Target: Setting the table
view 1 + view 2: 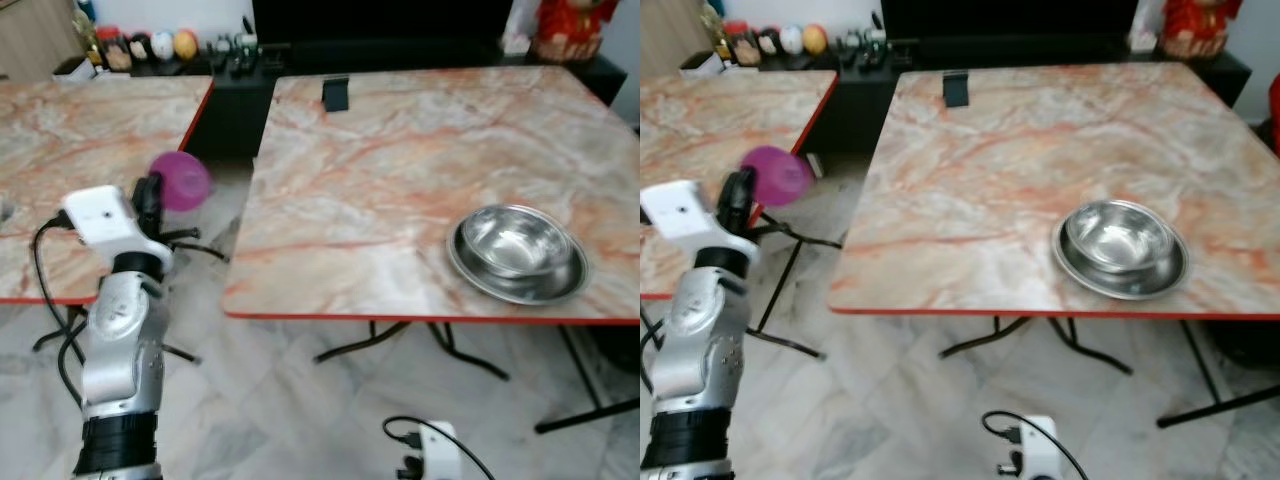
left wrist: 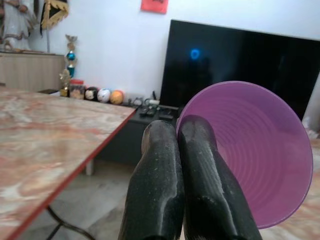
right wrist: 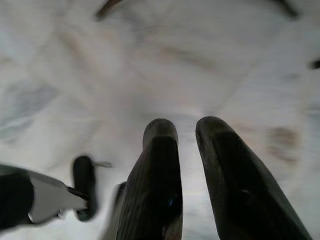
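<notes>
Left gripper (image 1: 152, 192) pinching purple cup (image 1: 181, 180) (tilted), steel bowl (image 1: 512, 240) in plate (image 1: 560, 285)

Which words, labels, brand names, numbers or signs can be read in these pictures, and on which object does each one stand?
None can be read.
Red paper on the wall above the television: cut off by the picture's edge, no characters legible.
Jars on the low cabinet: labels too small and blurred.
Steel bowl, purple cup, black stand on the marble table: no print visible.
</notes>
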Tool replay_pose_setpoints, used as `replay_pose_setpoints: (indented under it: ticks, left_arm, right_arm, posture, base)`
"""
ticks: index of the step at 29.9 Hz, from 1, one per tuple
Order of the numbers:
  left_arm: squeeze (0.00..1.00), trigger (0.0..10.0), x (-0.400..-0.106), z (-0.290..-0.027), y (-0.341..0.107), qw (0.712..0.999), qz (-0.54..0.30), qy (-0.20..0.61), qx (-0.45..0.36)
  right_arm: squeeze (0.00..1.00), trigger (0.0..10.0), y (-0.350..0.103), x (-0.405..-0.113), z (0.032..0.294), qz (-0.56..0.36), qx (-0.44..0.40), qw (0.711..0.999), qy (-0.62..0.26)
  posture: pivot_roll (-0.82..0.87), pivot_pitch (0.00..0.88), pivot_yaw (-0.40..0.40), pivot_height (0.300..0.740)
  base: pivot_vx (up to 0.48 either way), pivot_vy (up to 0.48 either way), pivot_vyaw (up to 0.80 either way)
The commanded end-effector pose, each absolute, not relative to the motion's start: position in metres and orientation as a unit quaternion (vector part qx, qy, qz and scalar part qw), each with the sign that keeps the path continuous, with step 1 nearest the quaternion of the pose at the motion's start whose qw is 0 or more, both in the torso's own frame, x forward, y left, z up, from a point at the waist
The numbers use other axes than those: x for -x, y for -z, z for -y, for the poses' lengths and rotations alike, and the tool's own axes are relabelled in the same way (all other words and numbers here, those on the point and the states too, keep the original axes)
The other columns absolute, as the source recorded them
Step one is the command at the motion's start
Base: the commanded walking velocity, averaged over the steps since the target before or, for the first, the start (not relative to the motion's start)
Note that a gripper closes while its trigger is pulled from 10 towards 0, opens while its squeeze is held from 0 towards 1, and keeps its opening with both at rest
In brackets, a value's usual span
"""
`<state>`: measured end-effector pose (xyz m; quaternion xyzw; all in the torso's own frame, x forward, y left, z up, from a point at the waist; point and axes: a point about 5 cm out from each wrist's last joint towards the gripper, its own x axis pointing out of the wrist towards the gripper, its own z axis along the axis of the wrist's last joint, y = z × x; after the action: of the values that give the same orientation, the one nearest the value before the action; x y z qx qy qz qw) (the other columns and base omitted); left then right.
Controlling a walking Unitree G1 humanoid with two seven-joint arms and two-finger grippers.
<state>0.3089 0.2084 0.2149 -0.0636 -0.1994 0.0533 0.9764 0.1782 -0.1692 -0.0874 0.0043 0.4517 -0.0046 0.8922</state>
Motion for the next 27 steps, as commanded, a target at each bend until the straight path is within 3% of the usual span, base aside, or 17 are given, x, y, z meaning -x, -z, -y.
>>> replay_pose_setpoints:
  ticks: [1,9,24,27]
  left_arm:
    - [0.00,10.0,-0.305,-0.221,-0.210,0.978,0.192,-0.068,0.037]
    - [0.00,10.0,-0.296,-0.245,-0.210,0.977,0.188,-0.095,-0.008]
    - [0.00,10.0,-0.298,-0.245,-0.210,0.978,0.186,-0.088,-0.020]
    - [0.00,10.0,-0.298,-0.245,-0.208,0.981,0.176,-0.077,-0.034]
  right_arm:
    - [0.00,10.0,0.089,-0.177,0.158,-0.455,-0.015,0.891,-0.004]
    - [0.00,10.0,0.088,-0.178,0.161,-0.454,-0.012,0.891,-0.001]
    - [0.00,10.0,0.087,-0.179,0.162,-0.450,-0.015,0.893,0.000]
    - [0.00,10.0,0.087,-0.179,0.163,-0.450,-0.015,0.893,0.000]
  posture:
    - [0.01,0.061,0.020,0.740]
    - [0.02,0.068,0.010,0.740]
    - [0.02,0.070,0.008,0.740]
    - [0.01,0.072,0.010,0.740]
  base:
    - [0.000,-0.442,0.00]
    - [0.000,-0.442,0.00]
    - [0.000,-0.437,0.00]
    - [0.000,0.000,0.00]
